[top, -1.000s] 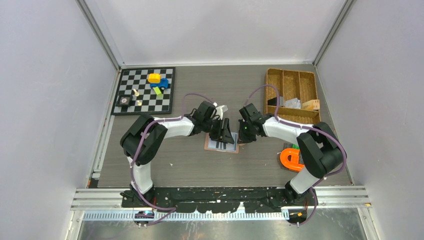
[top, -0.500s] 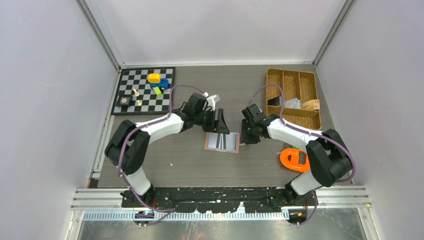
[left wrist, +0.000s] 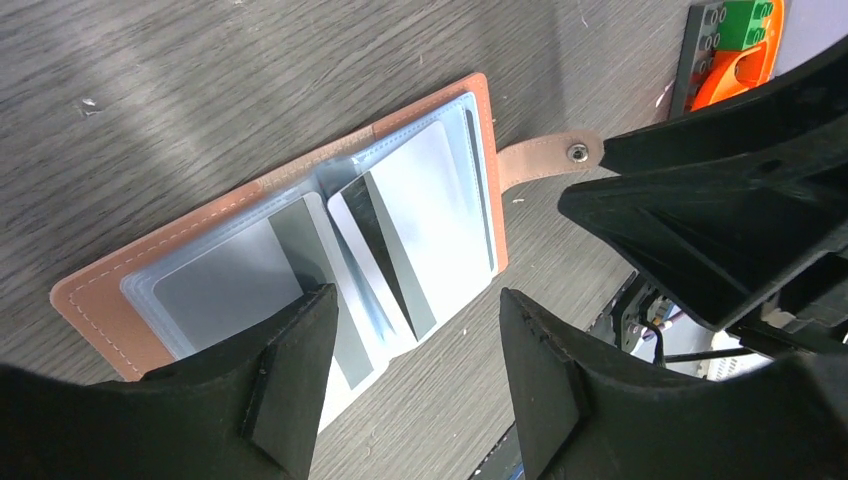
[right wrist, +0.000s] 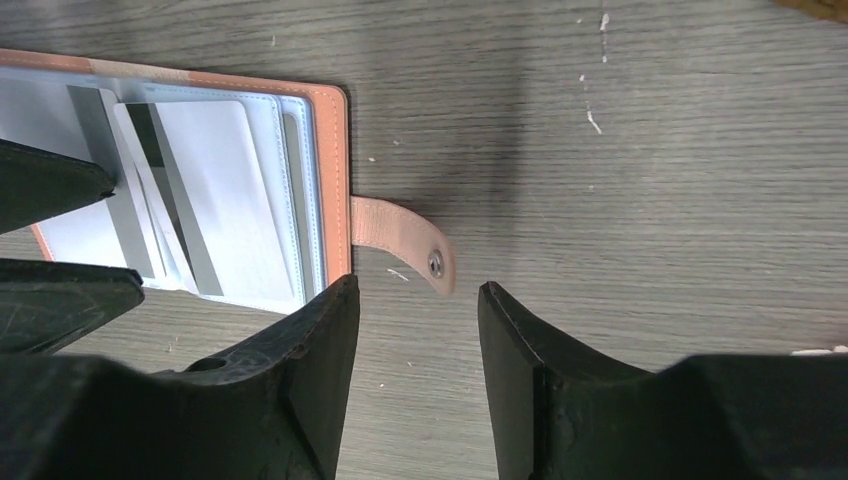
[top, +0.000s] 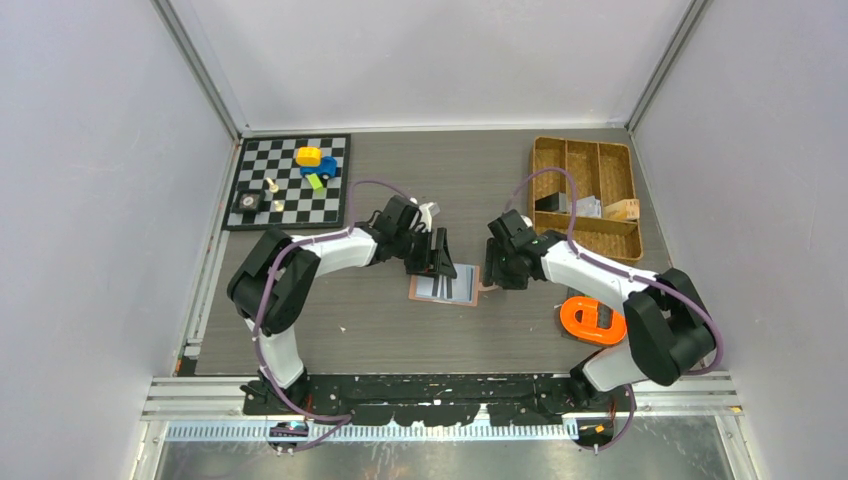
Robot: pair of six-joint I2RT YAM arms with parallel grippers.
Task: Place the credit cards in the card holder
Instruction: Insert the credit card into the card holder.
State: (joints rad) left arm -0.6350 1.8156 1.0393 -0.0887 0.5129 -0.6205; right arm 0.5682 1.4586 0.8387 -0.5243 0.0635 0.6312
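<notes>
The card holder is a salmon-pink wallet lying open and flat on the table. It also shows in the left wrist view and the right wrist view. Pale grey credit cards with dark stripes sit in its clear inner sleeves, and they show in the right wrist view too. Its snap strap sticks out to the right. My left gripper is open and empty over the wallet's far left part. My right gripper is open and empty just right of the wallet, by the strap.
A chessboard with small toys lies at the back left. A wicker tray holding a small tan box stands at the back right. An orange object lies right of the wallet, near the right arm.
Both grippers have moved a little at the wallet. The left one went up and left, then came back to its far edge. The right one shifted right. The wallet stays open.
</notes>
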